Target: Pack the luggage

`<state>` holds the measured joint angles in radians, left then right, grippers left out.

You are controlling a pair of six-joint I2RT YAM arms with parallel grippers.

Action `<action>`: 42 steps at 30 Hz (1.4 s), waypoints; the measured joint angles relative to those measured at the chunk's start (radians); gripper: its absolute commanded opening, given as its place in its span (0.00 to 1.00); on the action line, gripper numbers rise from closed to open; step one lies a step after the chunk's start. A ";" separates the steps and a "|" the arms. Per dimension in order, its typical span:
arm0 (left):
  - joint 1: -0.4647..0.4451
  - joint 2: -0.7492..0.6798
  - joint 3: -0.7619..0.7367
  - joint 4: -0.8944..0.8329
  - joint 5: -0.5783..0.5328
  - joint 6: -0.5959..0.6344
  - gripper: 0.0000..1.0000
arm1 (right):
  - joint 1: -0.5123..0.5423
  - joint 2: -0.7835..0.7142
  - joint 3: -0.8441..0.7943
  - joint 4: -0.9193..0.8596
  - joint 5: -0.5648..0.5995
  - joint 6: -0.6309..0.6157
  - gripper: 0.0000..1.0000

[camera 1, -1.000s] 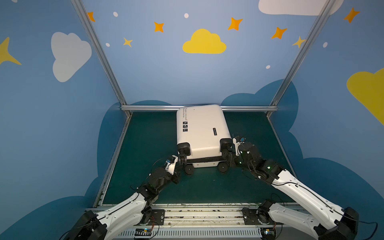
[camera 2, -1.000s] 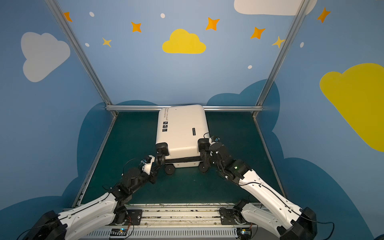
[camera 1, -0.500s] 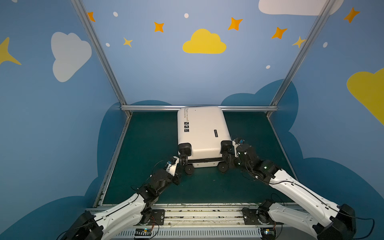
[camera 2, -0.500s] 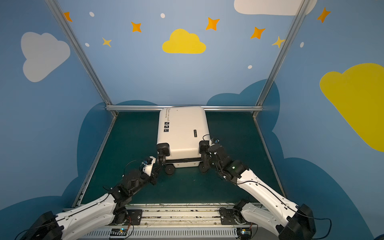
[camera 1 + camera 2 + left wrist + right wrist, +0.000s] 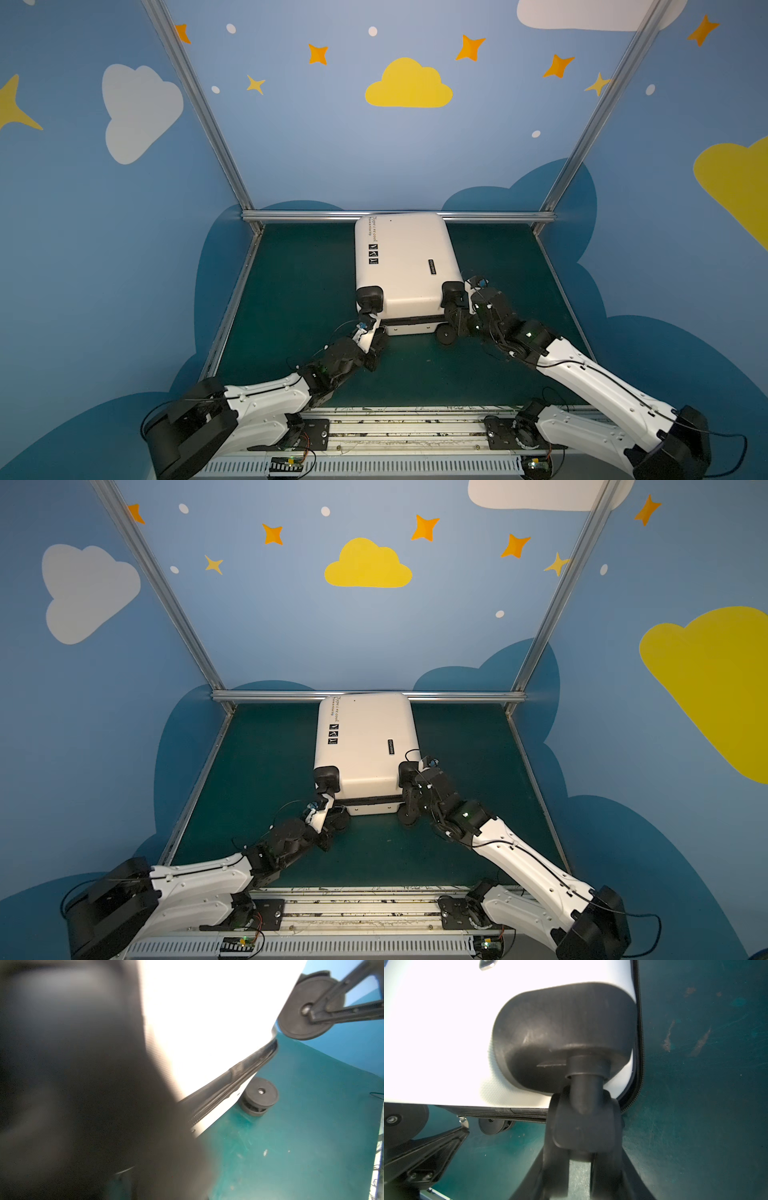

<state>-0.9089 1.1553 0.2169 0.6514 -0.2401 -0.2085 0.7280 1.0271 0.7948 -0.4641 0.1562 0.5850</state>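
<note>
Left tool (image 5: 377,337) edged inward; right tool (image 5: 456,318) clamps wheel (image 5: 584,1134).

The luggage (image 5: 405,262) lies flat on the tabletop (image 5: 299,291), about midway between its left and right sides. Its far end reaches the back rail (image 5: 299,216); if it touches there, I cannot tell. Its wheel end points to the front, toward the arms. The left pincer (image 5: 379,332) is at the front left corner of the luggage, just under the upper left wheel (image 5: 369,297). The right pincer (image 5: 456,316) is at the front right corner, and the upper right wheel (image 5: 584,1132) sits between its fingers (image 5: 556,1167). The lower right wheel (image 5: 446,336) stands on the tabletop just below it.
</note>
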 measured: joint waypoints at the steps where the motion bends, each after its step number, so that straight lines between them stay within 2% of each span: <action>1: -0.012 0.029 0.014 0.013 -0.005 0.002 0.02 | 0.000 0.000 0.000 0.000 0.000 0.001 0.00; 11: -0.075 0.318 0.158 0.119 -0.090 -0.004 0.02 | 0.000 0.000 -0.003 0.000 0.012 0.003 0.00; 16: -0.176 0.428 0.270 0.149 0.098 0.021 0.03 | 0.008 0.001 -0.004 0.023 -0.034 0.003 0.00; 19: -0.182 0.423 0.283 0.167 0.136 0.027 0.02 | 0.009 -0.006 -0.003 0.024 -0.041 0.002 0.00; 23: -0.179 0.378 0.265 0.153 0.135 0.026 0.03 | 0.009 -0.027 -0.002 0.023 -0.042 0.001 0.00; 25: -0.178 0.325 0.243 0.130 0.124 0.026 0.10 | 0.009 -0.029 -0.002 0.024 -0.042 -0.001 0.00; 30: -0.179 0.151 0.170 0.042 0.055 0.018 0.44 | 0.009 -0.029 -0.002 0.026 -0.044 -0.001 0.00; 34: -0.178 0.009 0.090 -0.043 -0.029 -0.011 0.63 | 0.009 -0.029 -0.011 0.039 -0.045 0.001 0.00; 37: -0.177 -0.074 0.031 -0.100 -0.100 -0.046 0.69 | 0.009 -0.028 -0.016 0.045 -0.048 0.003 0.00; 42: -0.144 -0.130 -0.044 -0.145 -0.175 -0.089 0.71 | 0.010 -0.019 -0.016 0.051 -0.053 0.011 0.00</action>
<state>-1.0531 1.0256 0.1726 0.5064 -0.4149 -0.2974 0.7376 1.0084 0.7784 -0.4129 0.1032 0.5957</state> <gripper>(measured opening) 0.706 0.390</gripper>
